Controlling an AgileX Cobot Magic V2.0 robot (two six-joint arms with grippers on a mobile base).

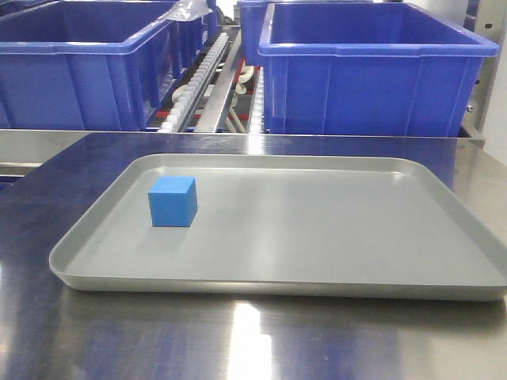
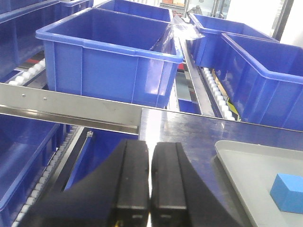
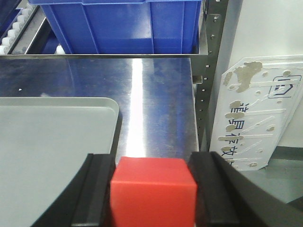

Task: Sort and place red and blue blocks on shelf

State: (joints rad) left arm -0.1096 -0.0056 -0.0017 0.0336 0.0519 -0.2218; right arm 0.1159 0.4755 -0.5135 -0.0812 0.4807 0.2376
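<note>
The red block [image 3: 152, 194] is held between the black fingers of my right gripper [image 3: 152, 161], which is shut on it above the steel tabletop, just right of the grey tray's corner [image 3: 71, 132]. The blue block [image 1: 172, 202] rests on the left part of the tray [image 1: 317, 237] and shows again low at the right edge [image 2: 287, 193] of the left wrist view. My left gripper [image 2: 150, 144] is shut with nothing in it, left of the tray, near the shelf's front rail [image 2: 71, 106]. Neither gripper appears in the front view.
Large blue bins [image 1: 372, 71] [image 1: 79, 63] stand on the shelf's white roller tracks [image 1: 194, 87] behind the tabletop [image 1: 238, 340]. A grey upright post [image 3: 211, 71] and a white printed panel [image 3: 255, 113] stand at the table's right edge.
</note>
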